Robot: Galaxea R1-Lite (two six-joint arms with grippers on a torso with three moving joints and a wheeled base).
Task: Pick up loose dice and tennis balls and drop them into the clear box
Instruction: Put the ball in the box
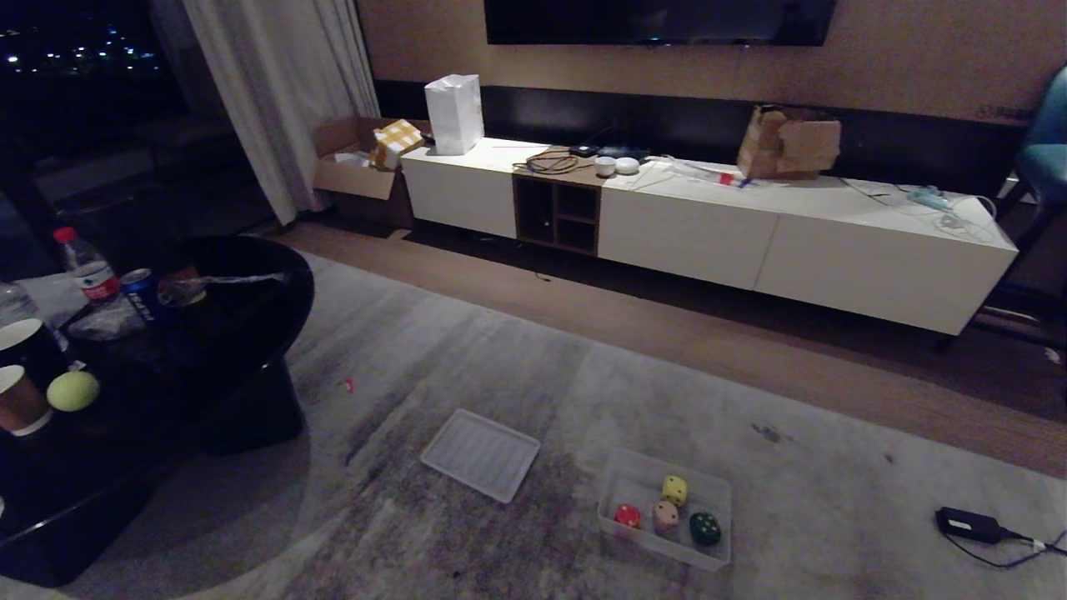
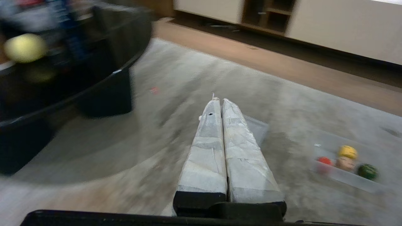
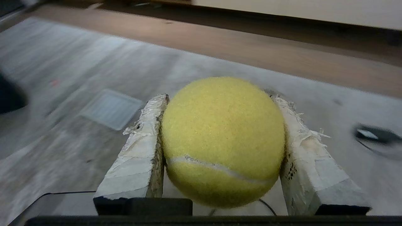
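Head view is showing no arms, four dice [image 1: 667, 510] sitting in the clear box [image 1: 618, 477] and one tennis ball [image 1: 72, 390] far left of it; left wrist view is showing the left gripper [image 2: 219, 101] pressed closed and empty; right wrist view alone is showing the right gripper [image 3: 220, 98] clamping the second tennis ball [image 3: 221, 138].

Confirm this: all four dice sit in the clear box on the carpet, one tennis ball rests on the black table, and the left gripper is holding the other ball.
Wrong arm. The right gripper is clamped on the second tennis ball, as the right wrist view shows; the left gripper is shut and empty. The four dice are in the clear box, and the other ball is on the black table.
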